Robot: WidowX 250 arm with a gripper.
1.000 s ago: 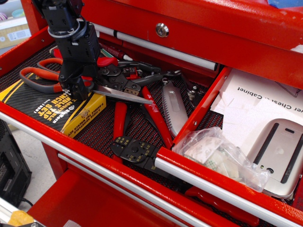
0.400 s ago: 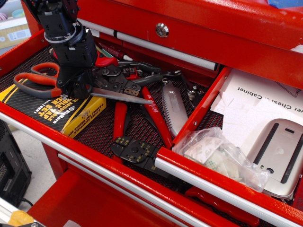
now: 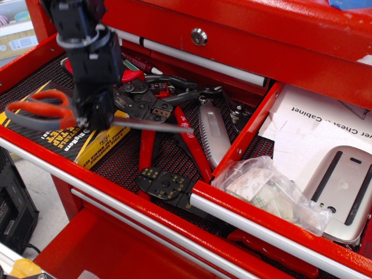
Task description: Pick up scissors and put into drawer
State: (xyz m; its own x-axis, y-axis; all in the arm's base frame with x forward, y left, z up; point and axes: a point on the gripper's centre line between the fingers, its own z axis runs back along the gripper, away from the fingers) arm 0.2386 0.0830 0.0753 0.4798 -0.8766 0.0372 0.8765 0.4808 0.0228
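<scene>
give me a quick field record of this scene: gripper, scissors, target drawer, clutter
gripper: shut on the scissors near the pivot
scissors: orange-and-grey handles point left, blades right, over the black-and-yellow box
target drawer: open, right side, white paper inside
clutter: red-handled crimpers, folding saw, plastic bag

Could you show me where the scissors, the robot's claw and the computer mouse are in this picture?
scissors (image 3: 38,110), the only camera view, on the orange-and-grey loop handles.
gripper (image 3: 97,119), same view, at the black fingertips clamped on the scissors near the pivot.
computer mouse (image 3: 343,192), same view, on its silver top, in the narrower drawer at right.
</scene>
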